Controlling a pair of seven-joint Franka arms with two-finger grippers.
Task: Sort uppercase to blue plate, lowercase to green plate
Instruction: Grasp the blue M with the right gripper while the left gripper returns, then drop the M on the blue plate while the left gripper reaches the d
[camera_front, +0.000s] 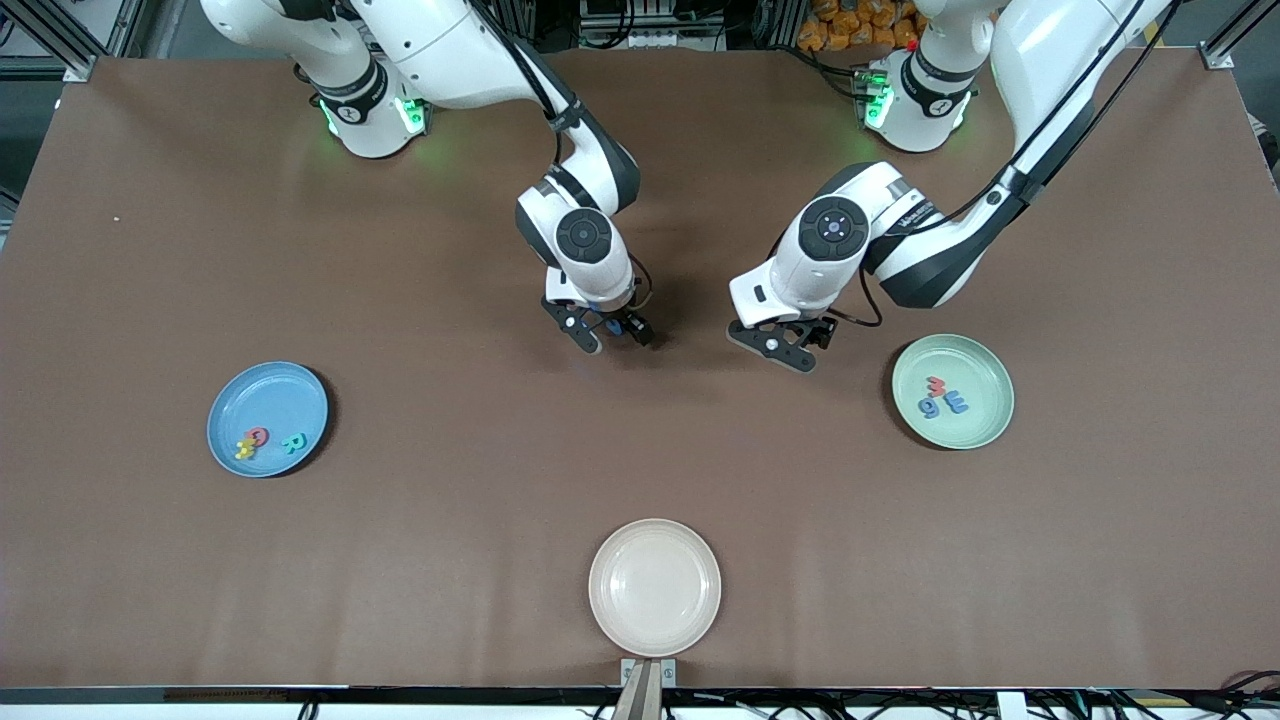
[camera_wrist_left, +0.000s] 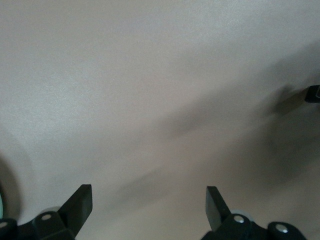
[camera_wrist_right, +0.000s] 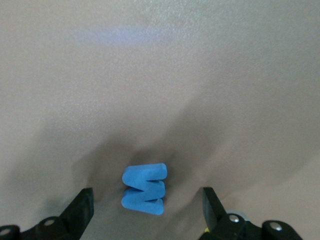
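Starting at the right arm's end of the table, the blue plate (camera_front: 267, 419) sits with three capitals already in it: the yellow H (camera_front: 244, 449), the red Q (camera_front: 257, 436) touching it, and the teal R (camera_front: 293, 444) just beside them.

Moving along to the middle, the right gripper (camera_front: 611, 337) is low over the bare brown table (camera_front: 450, 560), and its wrist view tells the story: the fingers (camera_wrist_right: 82, 207) stand wide apart with the blue W (camera_wrist_right: 144, 188) lying on the table between them, neither pad touching it. Released, nothing gripped.

Nearer the front camera, the cream-white plate (camera_front: 654, 586) sits at the table's edge.

Next, the left gripper (camera_front: 786, 350) hovers over bare table close by, jaws spread fully, holding nothing; that arm waits.

Finally, at the left arm's end, the green plate (camera_front: 952, 391) carries the small red w (camera_front: 936, 386), the blue g (camera_front: 930, 407) and a larger blue letter (camera_front: 956, 403) just beside them.
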